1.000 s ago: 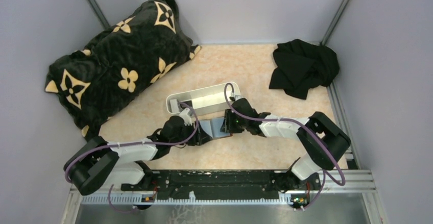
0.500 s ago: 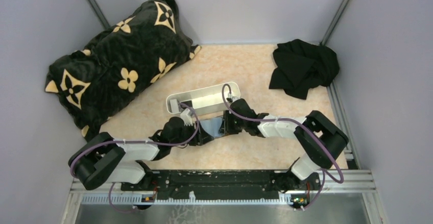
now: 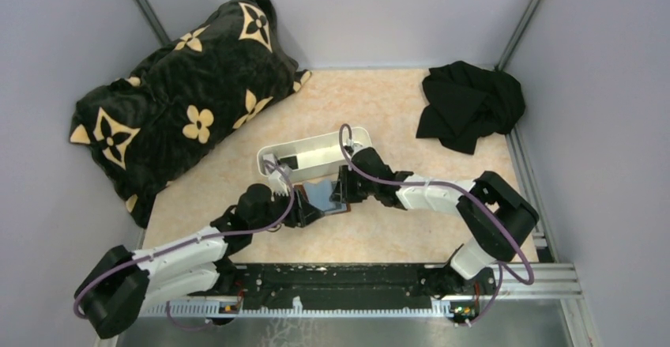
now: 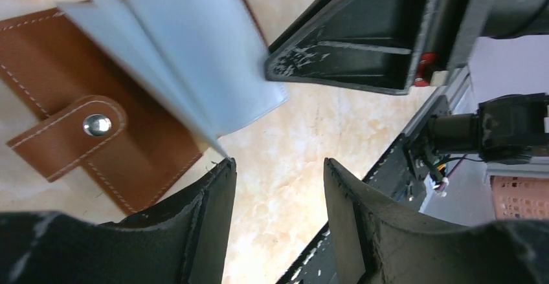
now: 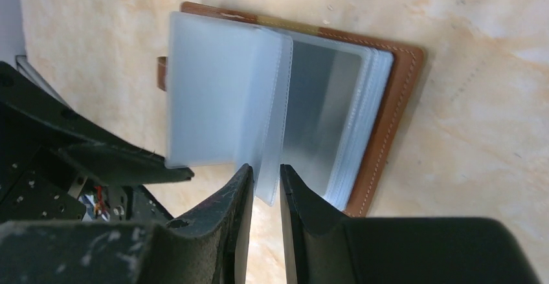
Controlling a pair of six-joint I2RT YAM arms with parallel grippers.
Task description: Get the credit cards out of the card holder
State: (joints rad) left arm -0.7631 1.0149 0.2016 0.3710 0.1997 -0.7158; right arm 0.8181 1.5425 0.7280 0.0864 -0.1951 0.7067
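Observation:
The card holder (image 3: 324, 197) lies open on the table, brown leather (image 5: 401, 96) outside, with pale translucent sleeves fanned up. Through one sleeve a grey credit card (image 5: 320, 109) shows. My right gripper (image 5: 263, 169) comes in from the right (image 3: 346, 191) and is shut on the lower edge of a raised sleeve (image 5: 268, 135). My left gripper (image 4: 278, 164) stands open at the holder's left side (image 3: 296, 211), nothing between its fingers. Its left fingertip touches a sleeve corner next to the snap tab (image 4: 97, 125).
A long white tray (image 3: 316, 151) stands just behind the holder. A black patterned pillow (image 3: 182, 94) fills the back left and a black cloth (image 3: 470, 102) lies at the back right. The black base rail (image 3: 340, 280) runs along the near edge.
My right gripper has narrowed onto the sleeve. The left arm has stretched out lower and its base link swung left. The holder's sleeves stand a little higher.

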